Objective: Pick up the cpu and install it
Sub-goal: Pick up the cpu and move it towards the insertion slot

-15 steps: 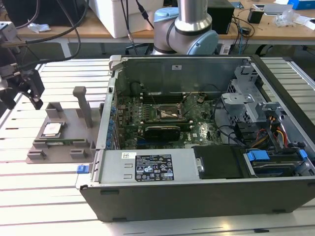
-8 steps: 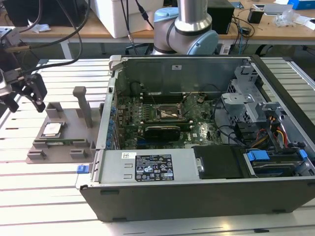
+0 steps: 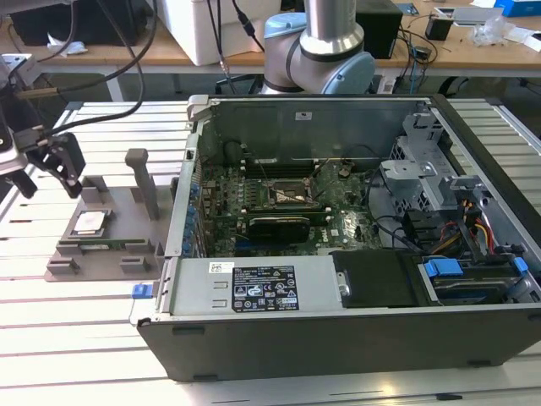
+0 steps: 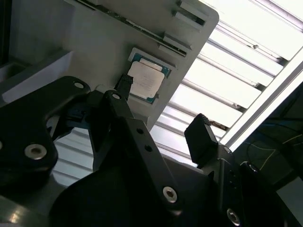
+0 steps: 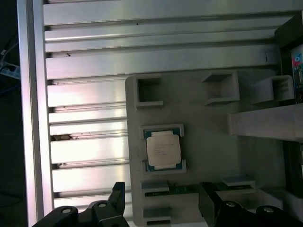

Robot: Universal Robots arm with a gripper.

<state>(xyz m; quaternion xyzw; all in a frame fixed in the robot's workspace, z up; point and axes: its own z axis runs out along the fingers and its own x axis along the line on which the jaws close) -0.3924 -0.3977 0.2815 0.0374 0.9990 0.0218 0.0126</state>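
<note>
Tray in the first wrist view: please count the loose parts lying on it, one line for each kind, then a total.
cpu: 1
memory stick: 1
Total on the tray: 2

tray (image 3: 123, 222), computer case (image 3: 338, 334) on slatted table (image 3: 76, 342)

We see the arm (image 3: 319, 42) at twelve o'clock in the exterior view: a silver-grey tube on a joint with pale blue caps. At nine o'clock sits the matt black gripper (image 3: 44, 173), black cables (image 3: 139, 85) running to it. In both wrist views its angular black fingers (image 4: 132, 127) carry round silver screws (image 4: 169, 193)
</note>
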